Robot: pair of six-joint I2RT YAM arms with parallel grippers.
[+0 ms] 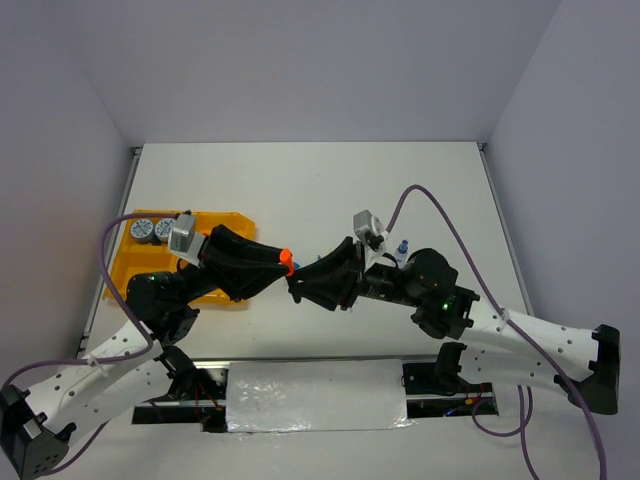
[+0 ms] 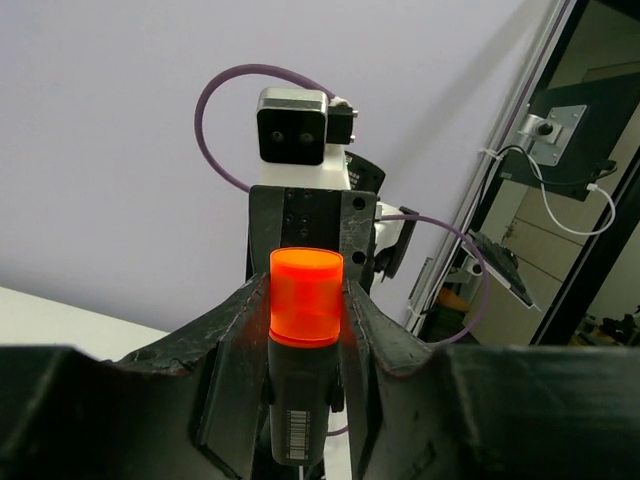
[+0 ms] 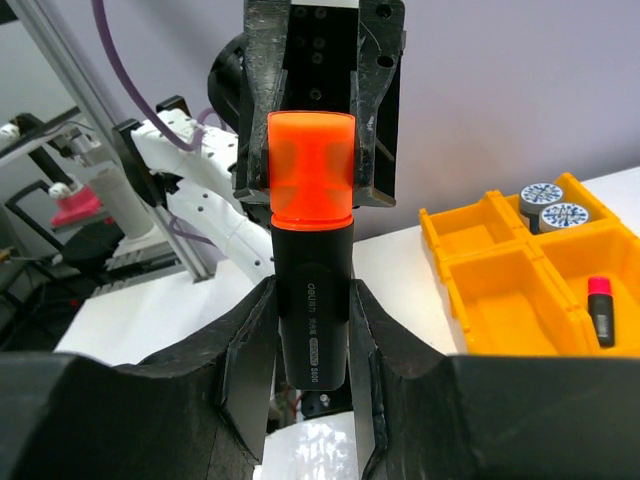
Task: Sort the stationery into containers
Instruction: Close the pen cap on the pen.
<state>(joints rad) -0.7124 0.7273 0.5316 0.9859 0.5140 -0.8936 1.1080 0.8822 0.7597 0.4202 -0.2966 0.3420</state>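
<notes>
The orange-capped marker (image 3: 311,250) is suspended above the table (image 1: 300,190), just right of the tray (image 1: 127,263), bridging both grippers. The left gripper (image 1: 281,262) has its jaws pinched on the orange cap; the right gripper (image 3: 310,300) has its jaws pinched on the black barrel. Two round tins (image 1: 142,229) occupy the tray's far-left compartment, and a pink-capped marker (image 3: 602,312) lies in another.

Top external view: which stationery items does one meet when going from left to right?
First round tin → second round tin → orange-capped marker → small blue-capped bottle.
</notes>
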